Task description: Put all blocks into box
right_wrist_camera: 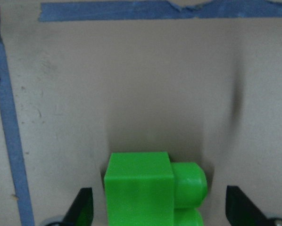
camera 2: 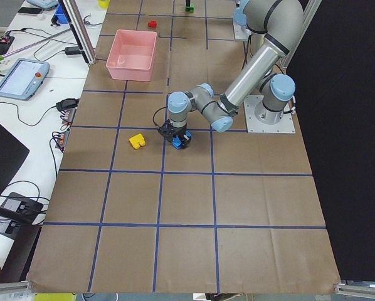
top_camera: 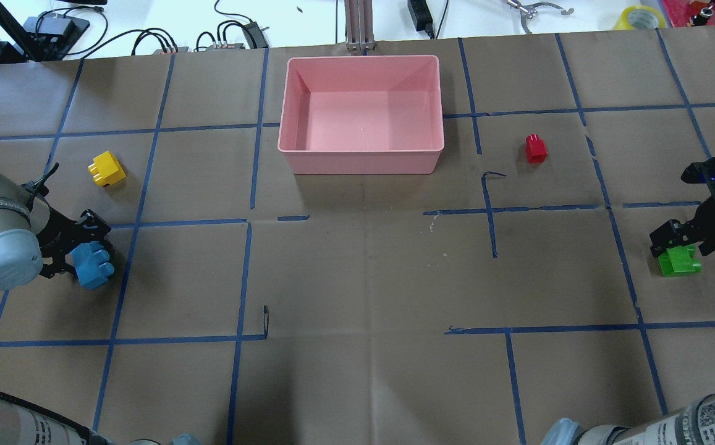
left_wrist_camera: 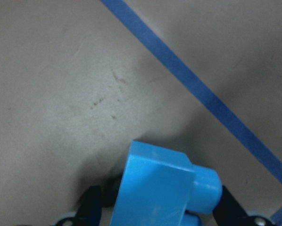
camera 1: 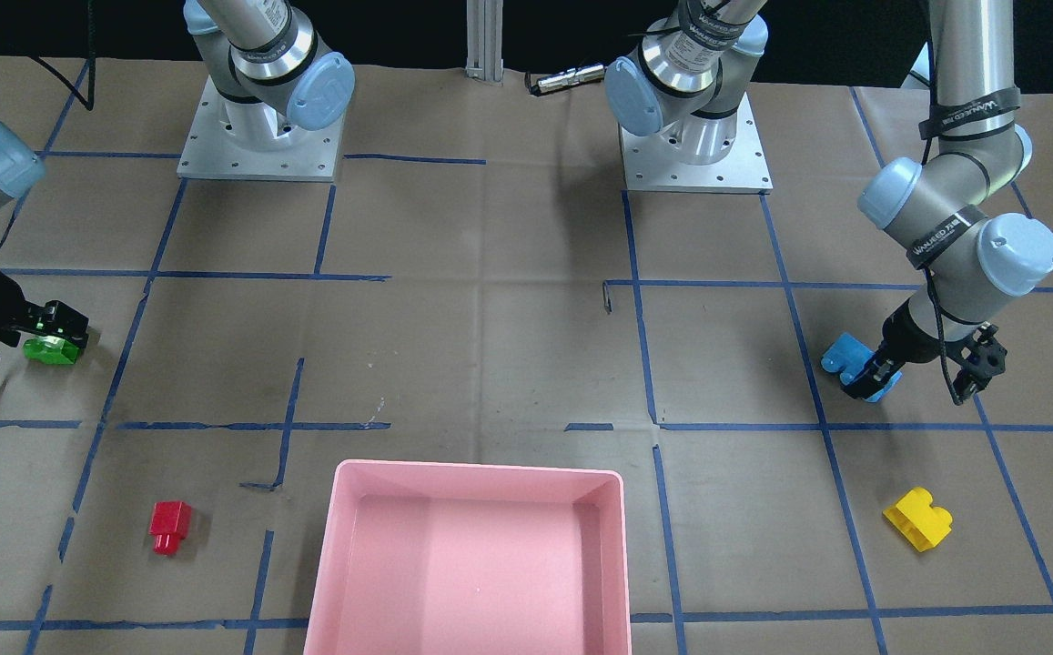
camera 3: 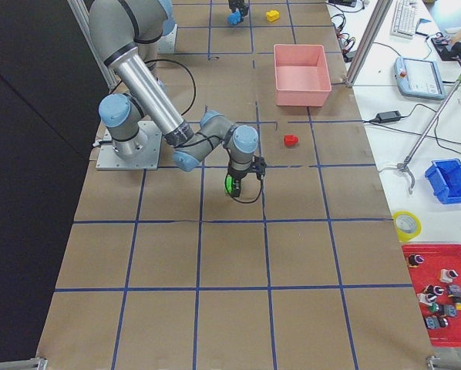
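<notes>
My left gripper point(top_camera: 88, 259) is closing on the light-blue block point(top_camera: 93, 266) at the table's left; in the left wrist view the block point(left_wrist_camera: 155, 188) fills the gap between the fingers. Open around the green block point(top_camera: 678, 261) at the table's right is my right gripper point(top_camera: 675, 244); the right wrist view shows a gap on each side of that block point(right_wrist_camera: 138, 188). The yellow block point(top_camera: 107, 169) lies just beyond the left gripper. Alone on the paper, right of the pink box point(top_camera: 360, 162), sits the red block point(top_camera: 536, 148). Nothing lies in the box.
Brown paper with blue tape lines covers the table point(top_camera: 357, 278). Both arm bases point(camera 1: 258, 136) stand on metal plates at the robot's side. Cables and small gear point(top_camera: 233, 31) lie past the far edge, behind the box.
</notes>
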You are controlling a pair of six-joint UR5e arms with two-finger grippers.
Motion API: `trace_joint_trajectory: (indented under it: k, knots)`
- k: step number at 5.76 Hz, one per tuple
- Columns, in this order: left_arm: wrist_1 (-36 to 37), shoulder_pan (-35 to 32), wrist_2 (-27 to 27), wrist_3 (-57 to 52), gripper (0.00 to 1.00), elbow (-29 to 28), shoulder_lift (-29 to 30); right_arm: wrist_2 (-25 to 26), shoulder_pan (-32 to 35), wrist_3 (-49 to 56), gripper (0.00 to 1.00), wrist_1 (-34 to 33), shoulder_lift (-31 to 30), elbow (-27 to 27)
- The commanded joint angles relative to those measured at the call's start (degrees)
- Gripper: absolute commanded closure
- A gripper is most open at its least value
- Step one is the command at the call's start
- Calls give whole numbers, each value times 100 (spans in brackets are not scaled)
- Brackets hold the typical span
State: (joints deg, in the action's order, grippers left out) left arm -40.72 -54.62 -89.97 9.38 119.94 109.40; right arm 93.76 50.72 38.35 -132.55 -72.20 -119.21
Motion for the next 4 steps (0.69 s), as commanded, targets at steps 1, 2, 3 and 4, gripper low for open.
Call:
trace_joint_trajectory:
  k: [1,2,3,4]
  knots:
    - [-6,-5,41,11,66,-6,-23,125,-1,6,5,10,-13,-6]
    - [-6,-23,41,11,70,-58,-119,134,-1,6,13,10,-4,-6]
    - [-6,-58,33,11,70,-285,-259,134,-1,15,30,10,-4,-6]
    - [-267,-101,50,-76,69,-661,-374,134,-1,15,37,18,-4,-6]
